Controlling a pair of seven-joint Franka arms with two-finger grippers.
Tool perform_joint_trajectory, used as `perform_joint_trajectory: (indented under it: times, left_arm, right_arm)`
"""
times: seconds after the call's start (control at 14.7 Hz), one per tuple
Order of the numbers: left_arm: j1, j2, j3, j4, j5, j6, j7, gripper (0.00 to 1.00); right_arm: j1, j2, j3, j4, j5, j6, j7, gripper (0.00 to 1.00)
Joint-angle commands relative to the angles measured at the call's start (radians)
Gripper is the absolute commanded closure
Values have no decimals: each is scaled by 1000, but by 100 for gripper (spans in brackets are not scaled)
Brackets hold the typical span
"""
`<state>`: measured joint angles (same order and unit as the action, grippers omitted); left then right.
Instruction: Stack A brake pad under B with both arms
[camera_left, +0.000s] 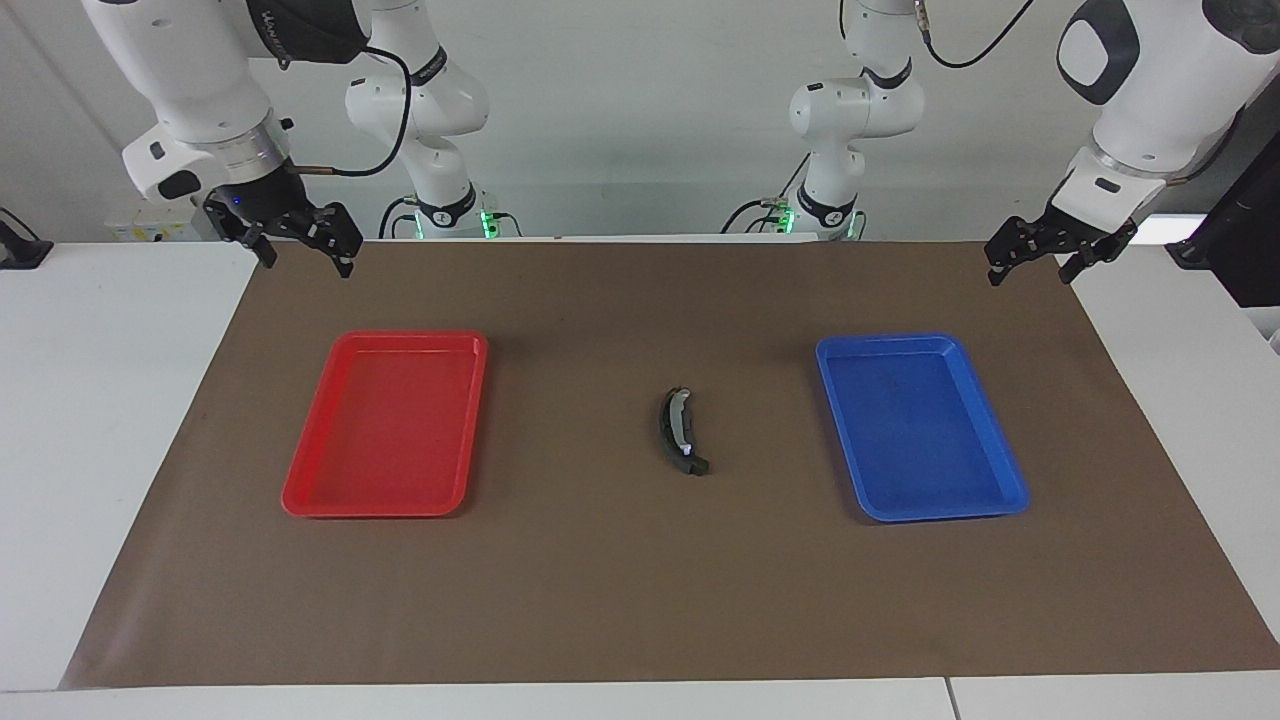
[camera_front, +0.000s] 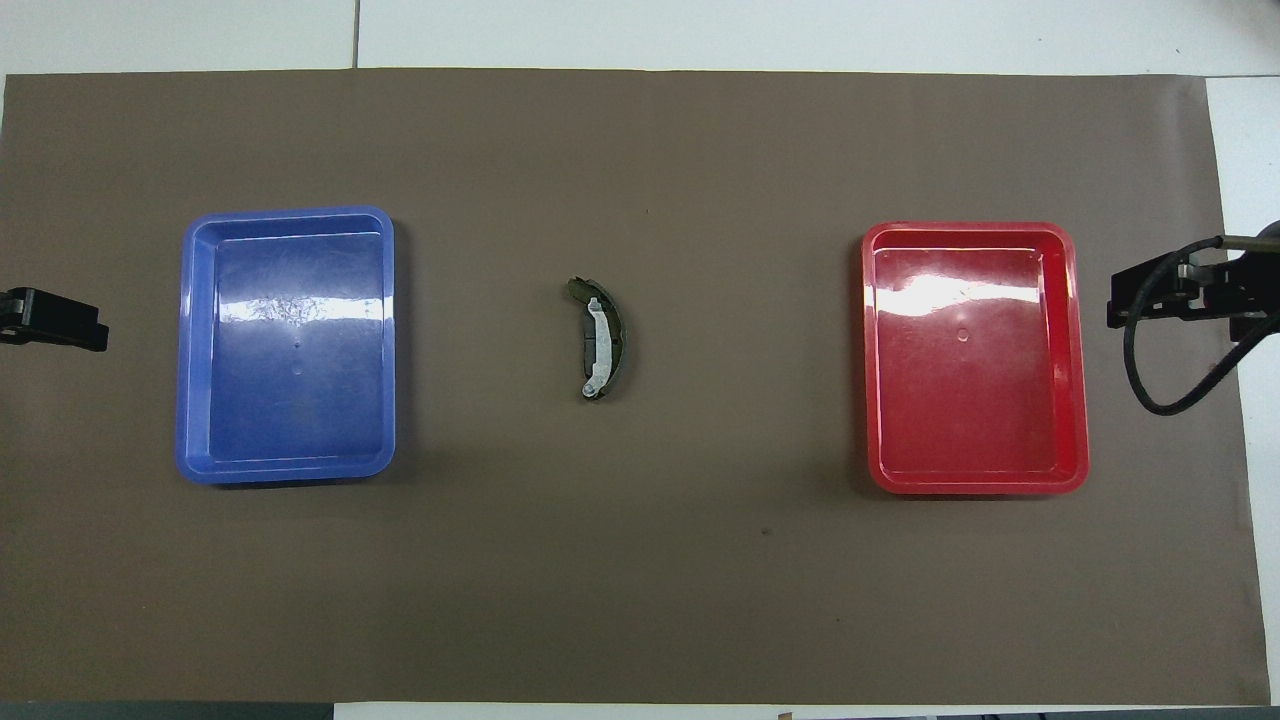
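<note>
The crescent-shaped black piece B (camera_left: 679, 434) with its silvery strip up lies on the brown mat between the two trays; it also shows in the overhead view (camera_front: 600, 340). The short grey A pad does not show as a separate thing; I cannot tell whether it lies under B. My right gripper (camera_left: 300, 250) is open and empty, raised over the mat's edge beside the red tray; it also shows in the overhead view (camera_front: 1130, 298). My left gripper (camera_left: 1035, 262) is open and empty, raised over the mat's edge at the left arm's end, and also shows in the overhead view (camera_front: 55, 318).
An empty red tray (camera_left: 300, 490) lies toward the right arm's end and an empty blue tray (camera_left: 1000, 490) toward the left arm's end. A black cable (camera_front: 1150, 390) hangs from the right wrist. White table borders the mat.
</note>
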<state>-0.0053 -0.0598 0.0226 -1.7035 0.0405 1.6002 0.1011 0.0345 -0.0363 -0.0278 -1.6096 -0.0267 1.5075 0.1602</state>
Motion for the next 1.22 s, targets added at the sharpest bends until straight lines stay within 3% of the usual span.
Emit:
perform_joint_trajectory:
  times: [0.0,0.27,1.16]
  left_arm:
    - [7,0,0,7,-14,-11,8,1]
    - [7,0,0,7,-13,-11,8,1]
    - [7,0,0,7,-13,-11,8,1]
  right_arm:
    - [-22,-13,14,-4,27,2,-33,1]
    - [-22,-4,16,22,-22,-15,-108,1]
    - [-15,-16,22,7,-12,-3,-73,1]
